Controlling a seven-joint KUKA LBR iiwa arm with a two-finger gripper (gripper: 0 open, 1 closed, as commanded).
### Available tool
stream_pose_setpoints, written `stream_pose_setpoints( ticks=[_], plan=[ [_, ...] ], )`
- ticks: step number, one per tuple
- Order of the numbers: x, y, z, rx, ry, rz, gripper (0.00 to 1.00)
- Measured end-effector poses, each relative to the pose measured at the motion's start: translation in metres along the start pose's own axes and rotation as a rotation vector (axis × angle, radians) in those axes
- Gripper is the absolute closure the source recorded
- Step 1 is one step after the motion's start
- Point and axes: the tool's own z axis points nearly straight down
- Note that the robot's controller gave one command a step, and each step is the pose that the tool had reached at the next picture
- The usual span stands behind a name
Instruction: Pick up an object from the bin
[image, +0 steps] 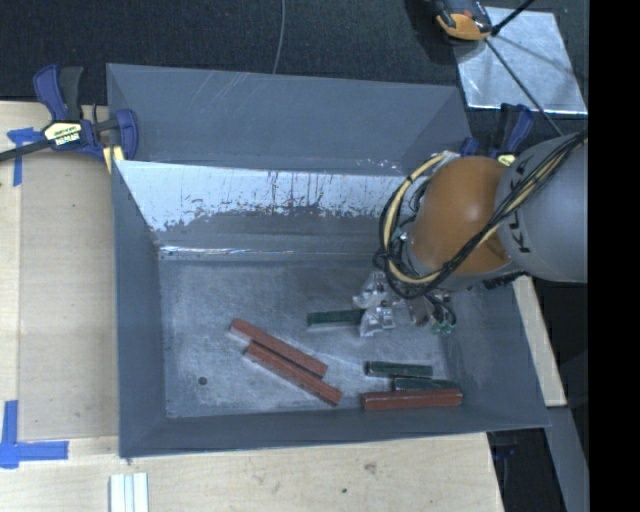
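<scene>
Pincer (376, 314) sits at dark green bar (333, 319) (its right end).

Grey metal bin (140, 330) looking matt, scuffed; brown sticks (290, 366) appearing wooden, dull; orange wrist cover (460, 210) shining glossy.

Two long slats (285, 360) side by side, bin (140, 330) floor centre-left; short stick (335, 318) behind them, perhaps touching gripper (378, 312); flat bar (412, 400) front-right.

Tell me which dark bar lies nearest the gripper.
The lone dark bar mid-bin, its right end reaching the gripper. The other two dark bars lie lower, beside the reddish-brown bar by the near wall.
</scene>
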Motion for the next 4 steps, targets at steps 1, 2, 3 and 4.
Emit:
stream_pose_setpoints(
  ticks=[1,2,3,4],
  plan=[
    [-0.001,0.0,-0.116,-0.002,0.018,-0.036,1.0],
    [-0.001,0.001,-0.116,-0.002,0.018,-0.037,1.0],
    [-0.001,0.0,-0.117,-0.003,0.02,-0.045,1.0],
    [0.009,0.002,-0.104,-0.002,0.013,-0.071,1.0]
  ],
)
